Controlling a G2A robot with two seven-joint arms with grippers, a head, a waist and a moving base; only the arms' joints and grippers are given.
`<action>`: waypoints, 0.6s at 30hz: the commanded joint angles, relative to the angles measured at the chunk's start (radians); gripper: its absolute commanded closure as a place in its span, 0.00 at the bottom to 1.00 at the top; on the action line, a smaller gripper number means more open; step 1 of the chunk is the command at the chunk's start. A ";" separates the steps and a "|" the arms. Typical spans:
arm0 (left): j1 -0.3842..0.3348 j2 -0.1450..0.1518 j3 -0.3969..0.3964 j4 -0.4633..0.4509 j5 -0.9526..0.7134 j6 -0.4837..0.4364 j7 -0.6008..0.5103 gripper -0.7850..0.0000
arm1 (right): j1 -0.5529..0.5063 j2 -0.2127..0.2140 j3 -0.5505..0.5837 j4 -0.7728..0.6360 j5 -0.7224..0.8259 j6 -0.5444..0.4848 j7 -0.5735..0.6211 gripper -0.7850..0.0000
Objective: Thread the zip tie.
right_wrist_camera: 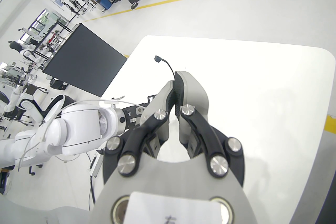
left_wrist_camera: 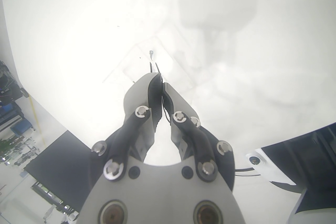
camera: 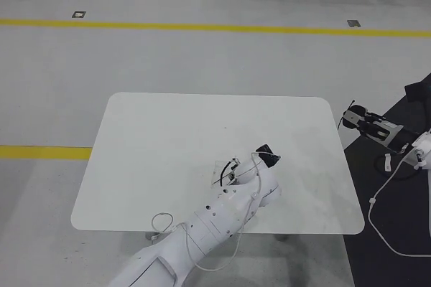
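My left gripper (camera: 269,153) hangs low over the middle of the white table (camera: 165,143). In its wrist view the left gripper (left_wrist_camera: 160,79) is shut on a thin black zip tie (left_wrist_camera: 157,68); two short black ends stick out past the tips, and a small grey head (left_wrist_camera: 151,52) shows just beyond them. Off the table's right edge, my right gripper (camera: 347,119) is shut on another black zip tie (camera: 350,107). In the right wrist view that zip tie (right_wrist_camera: 168,66) curves up from the right gripper (right_wrist_camera: 175,78) to its square head (right_wrist_camera: 157,58).
Faint clear outlines (left_wrist_camera: 136,62) lie on the table under the left gripper. A black mat (camera: 395,208) covers the floor right of the table. A dark upright panel (right_wrist_camera: 84,62) stands beyond one table corner. The left arm (right_wrist_camera: 78,122) reaches in over the near edge.
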 commanded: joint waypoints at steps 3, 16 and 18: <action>-0.004 -0.007 -0.004 0.012 0.002 0.003 0.004 0.54 | 0.000 0.000 0.000 0.000 0.000 0.000 0.000 1.00; 0.066 0.019 -0.105 -0.166 0.065 0.030 -0.020 0.50 | 0.000 0.000 0.000 0.000 0.000 0.000 0.000 1.00; 0.086 0.024 -0.118 -0.197 0.079 0.027 -0.025 0.49 | 0.000 0.000 0.000 0.000 0.000 0.000 0.000 1.00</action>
